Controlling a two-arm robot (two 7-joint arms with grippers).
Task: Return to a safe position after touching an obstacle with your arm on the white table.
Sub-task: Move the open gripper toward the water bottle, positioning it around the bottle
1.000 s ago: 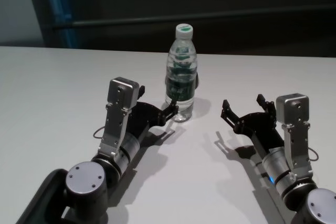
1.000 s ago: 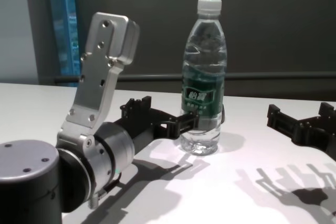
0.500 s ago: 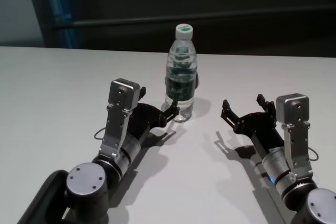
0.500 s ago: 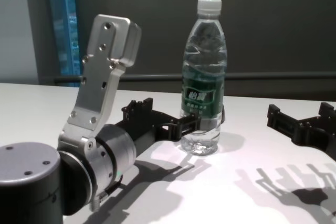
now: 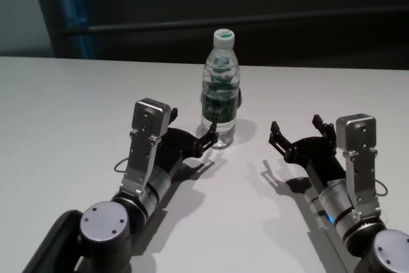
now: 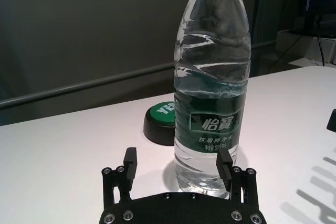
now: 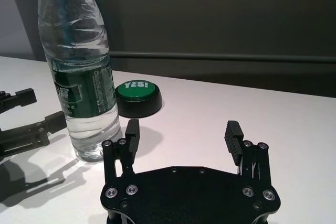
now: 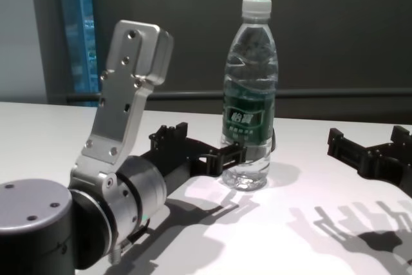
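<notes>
Left tool [image 5: 206,139], fingers apart, sits just beside the tall clear plastic water bottle [image 5: 221,91] at centre frame on the white tabletop [image 5: 77,100]; I'd pull straight back, avoiding tipping it. Right tool [image 5: 300,133] rests spread, lower right.

A low round black button [image 7: 138,99] with a green top is sitting flat, the green face showing the white word "YES!" in the right wrist view. It is also showing in the left wrist view [image 6: 160,123]. Behind the button, a dark wall [image 5: 287,4] is running across the background, and a horizontal dark rail [image 8: 335,93] is running along it. Past the rail's end, away from the button, a blue-lit vertical strip [image 8: 80,30] is glowing beside a pale grey panel [image 8: 22,30].
</notes>
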